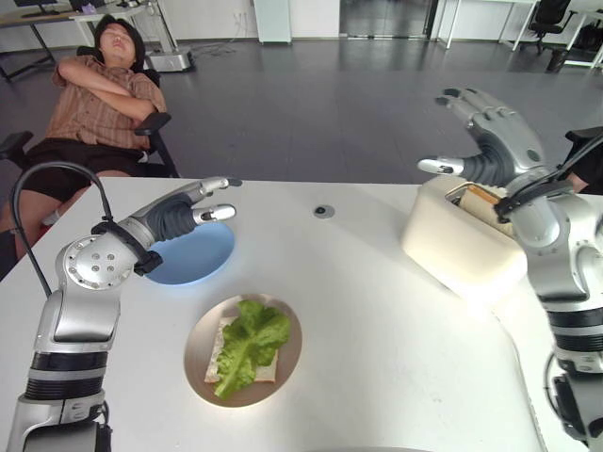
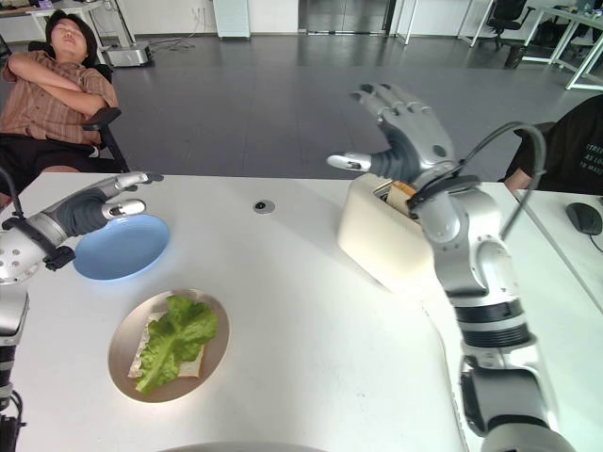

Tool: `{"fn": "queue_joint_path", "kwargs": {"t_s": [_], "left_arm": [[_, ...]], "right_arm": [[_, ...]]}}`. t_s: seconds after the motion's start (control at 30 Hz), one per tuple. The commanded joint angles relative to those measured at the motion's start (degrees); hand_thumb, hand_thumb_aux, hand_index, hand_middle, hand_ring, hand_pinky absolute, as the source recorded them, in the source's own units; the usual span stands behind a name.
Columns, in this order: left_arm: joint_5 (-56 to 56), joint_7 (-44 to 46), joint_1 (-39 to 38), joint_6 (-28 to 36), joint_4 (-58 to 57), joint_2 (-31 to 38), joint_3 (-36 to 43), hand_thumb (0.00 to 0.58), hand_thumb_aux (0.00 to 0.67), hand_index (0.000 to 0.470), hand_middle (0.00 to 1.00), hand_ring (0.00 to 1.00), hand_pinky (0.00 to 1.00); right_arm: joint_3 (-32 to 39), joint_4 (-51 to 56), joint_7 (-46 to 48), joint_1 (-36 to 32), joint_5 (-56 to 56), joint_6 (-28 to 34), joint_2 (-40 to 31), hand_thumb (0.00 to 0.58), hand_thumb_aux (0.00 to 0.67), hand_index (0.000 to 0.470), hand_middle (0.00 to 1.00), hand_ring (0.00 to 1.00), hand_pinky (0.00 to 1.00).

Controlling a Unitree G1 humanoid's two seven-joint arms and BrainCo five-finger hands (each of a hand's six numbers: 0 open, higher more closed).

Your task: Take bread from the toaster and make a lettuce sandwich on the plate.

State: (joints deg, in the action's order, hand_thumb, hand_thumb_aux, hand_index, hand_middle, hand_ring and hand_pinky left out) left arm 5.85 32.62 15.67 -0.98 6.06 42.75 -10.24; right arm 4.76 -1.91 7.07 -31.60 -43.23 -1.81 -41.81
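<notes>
Right now my right hand (image 1: pixel 485 137) hangs spread and empty just above the toaster (image 1: pixel 457 245), with bread (image 1: pixel 481 196) in its slot beneath. Lettuce (image 1: pixel 252 341) covers another slice (image 1: pixel 217 345) on the plate (image 1: pixel 197 367), near left on the desk (image 1: pixel 377 330).

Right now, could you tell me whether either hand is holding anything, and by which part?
Nothing is held; the left hand and right hand are open.

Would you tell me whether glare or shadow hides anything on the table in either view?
Left eye view: the table is evenly lit without glare, with only a soft shadow at the base of the toaster; the lettuce on the plate is plain. Right eye view: the floor carries faint reflections; the bread is shaded yet visible.
</notes>
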Motion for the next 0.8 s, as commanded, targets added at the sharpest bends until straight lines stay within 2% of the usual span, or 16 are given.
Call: {"fn": "queue_joint_path", "kwargs": {"t_s": [0.03, 0.17, 0.33, 0.37, 0.4, 0.43, 0.6, 0.8], "left_arm": [[-1.4, -1.8, -2.5, 2.4, 2.2, -2.0, -1.2, 0.0, 0.0, 0.0, 0.0, 0.0, 0.0], [-1.4, -1.7, -2.4, 3.2, 3.7, -2.3, 0.7, 0.0, 0.0, 0.0, 0.0, 0.0, 0.0], [-1.6, -1.7, -2.9, 4.2, 5.2, -2.5, 1.7, 0.0, 0.0, 0.0, 0.0, 0.0, 0.0], [-1.7, -1.6, -2.9, 4.3, 5.2, -2.4, 1.7, 0.0, 0.0, 0.0, 0.0, 0.0, 0.0], [-1.7, -1.6, -2.8, 4.2, 5.2, -2.3, 1.7, 0.0, 0.0, 0.0, 0.0, 0.0, 0.0], [-1.8, -1.5, -2.8, 4.2, 5.1, -2.3, 1.7, 0.0, 0.0, 0.0, 0.0, 0.0, 0.0], [-1.4, -1.6, -2.8, 2.9, 3.1, -2.2, 1.9, 0.0, 0.0, 0.0, 0.0, 0.0, 0.0], [-0.9, -2.0, -3.3, 1.8, 1.8, -2.2, 2.0, 0.0, 0.0, 0.0, 0.0, 0.0, 0.0]], "right_arm": [[0.7, 4.6, 0.7, 2.4, -5.0, 0.3, -5.5, 0.0, 0.0, 0.0, 0.0, 0.0, 0.0], [0.9, 8.5, 5.3, 5.5, -6.9, 4.1, -8.7, 0.0, 0.0, 0.0, 0.0, 0.0, 0.0], [1.6, 9.5, 11.3, 8.2, -5.9, 7.3, -9.2, 0.0, 0.0, 0.0, 0.0, 0.0, 0.0], [1.5, 9.2, 12.2, 8.5, -5.6, 7.7, -9.3, 0.104, 0.063, 0.044, 0.0, 0.0, 0.0], [1.5, 9.0, 12.9, 8.8, -5.4, 7.9, -9.3, 0.546, 0.507, 0.356, 0.0, 0.0, 0.0], [1.4, 8.7, 13.8, 9.1, -4.6, 7.8, -9.2, 0.58, 0.67, 0.47, 0.0, 0.0, 0.0], [0.9, 6.2, 14.2, 8.9, -1.5, 7.2, -7.8, 0.58, 0.67, 0.47, 0.0, 0.0, 0.0], [-0.7, 5.0, 9.4, 5.4, 1.3, 6.0, -5.5, 0.58, 0.67, 0.47, 0.0, 0.0, 0.0]]}}
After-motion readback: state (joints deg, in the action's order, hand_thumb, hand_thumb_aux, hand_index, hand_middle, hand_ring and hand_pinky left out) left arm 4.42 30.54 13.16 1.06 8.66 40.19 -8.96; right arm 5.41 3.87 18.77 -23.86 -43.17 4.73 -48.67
